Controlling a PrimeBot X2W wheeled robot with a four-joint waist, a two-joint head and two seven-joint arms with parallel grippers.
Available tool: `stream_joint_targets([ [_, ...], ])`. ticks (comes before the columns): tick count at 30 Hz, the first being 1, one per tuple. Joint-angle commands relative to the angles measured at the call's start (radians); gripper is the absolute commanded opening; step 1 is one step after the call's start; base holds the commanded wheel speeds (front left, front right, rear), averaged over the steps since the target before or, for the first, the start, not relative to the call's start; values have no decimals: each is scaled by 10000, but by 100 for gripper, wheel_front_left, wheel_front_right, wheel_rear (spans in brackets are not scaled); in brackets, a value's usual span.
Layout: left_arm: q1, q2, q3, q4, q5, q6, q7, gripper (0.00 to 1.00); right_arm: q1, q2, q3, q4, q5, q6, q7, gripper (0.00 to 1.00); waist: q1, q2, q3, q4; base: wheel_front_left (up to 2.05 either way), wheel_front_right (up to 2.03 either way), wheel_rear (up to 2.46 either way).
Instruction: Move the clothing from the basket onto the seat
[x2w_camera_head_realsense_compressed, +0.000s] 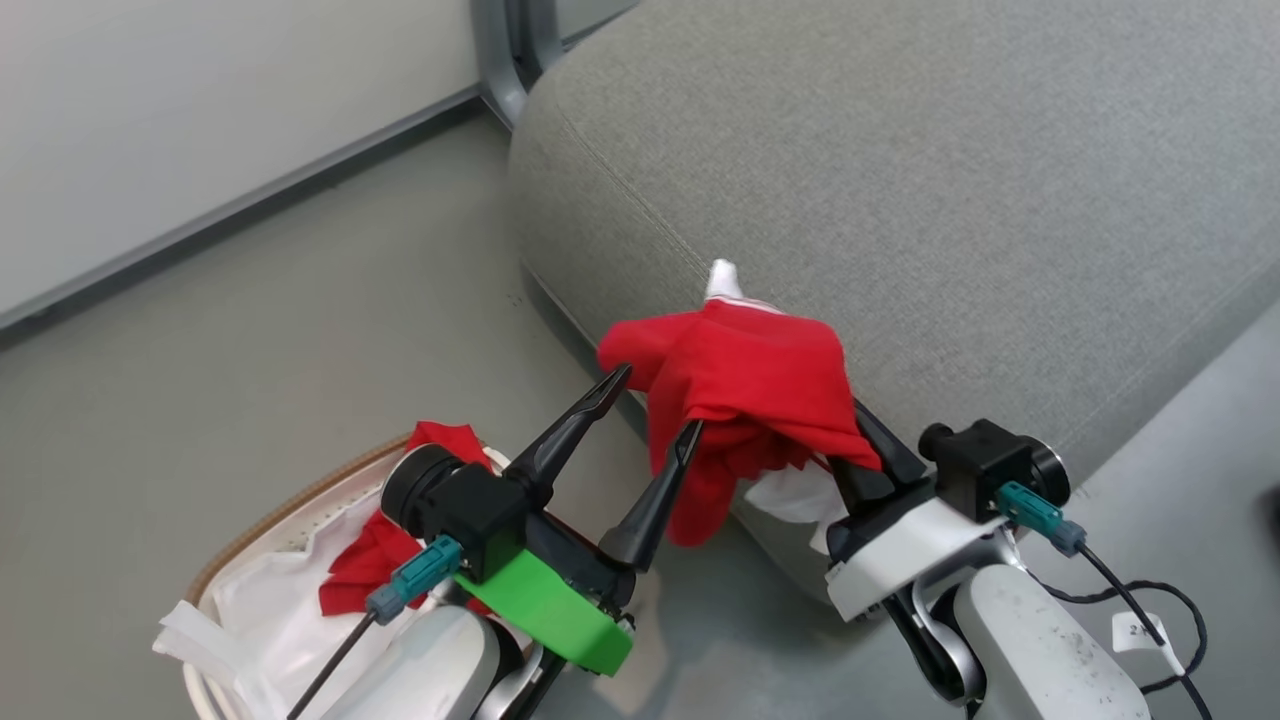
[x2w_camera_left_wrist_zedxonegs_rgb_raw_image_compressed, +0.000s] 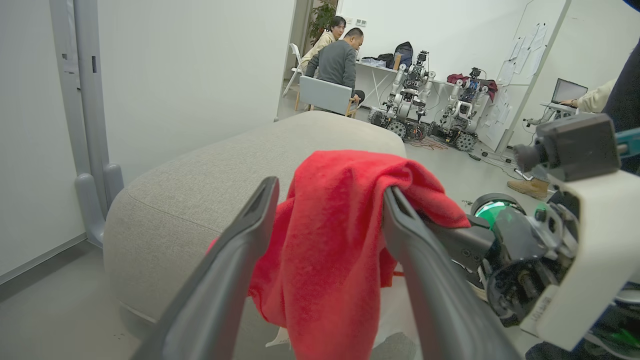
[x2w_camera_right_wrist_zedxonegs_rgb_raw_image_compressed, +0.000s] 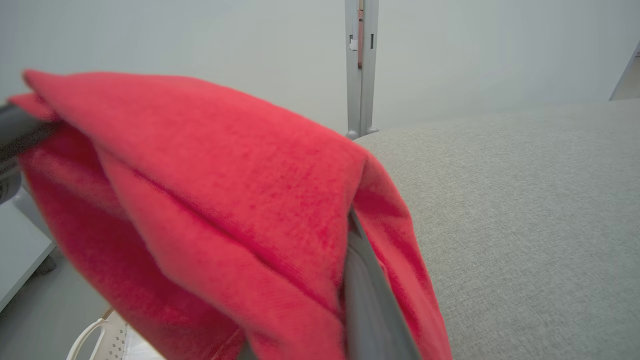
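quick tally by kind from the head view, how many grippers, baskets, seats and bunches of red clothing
grippers: 2, left gripper open, right gripper shut
basket: 1
seat: 1
red clothing: 2, held bunch on the right gripper, basket bunch partly hidden behind the left gripper
total: 6

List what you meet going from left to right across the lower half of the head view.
basket → left gripper → red garment held up in front of the seat → right gripper
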Motion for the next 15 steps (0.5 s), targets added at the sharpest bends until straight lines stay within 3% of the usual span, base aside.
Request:
stream_joint_targets([
  [1,-129,164,-31,13,-107,20,-9,100,123,97,-113,-147,-115,-10,-10,0,0,-1,467,-376,0,0,0],
  [7,-244,447,-220,-39,-122,20,-9,100,-69,151,-1072,-497,-763,-12,-10,0,0,-1,912,-388,0,0,0],
  [15,32,1040,67,-276,199,20,-8,100,-2329,-380,-1939,-2,-1689,-12,-10,0,0,-1,1758,-138,0,0,0],
])
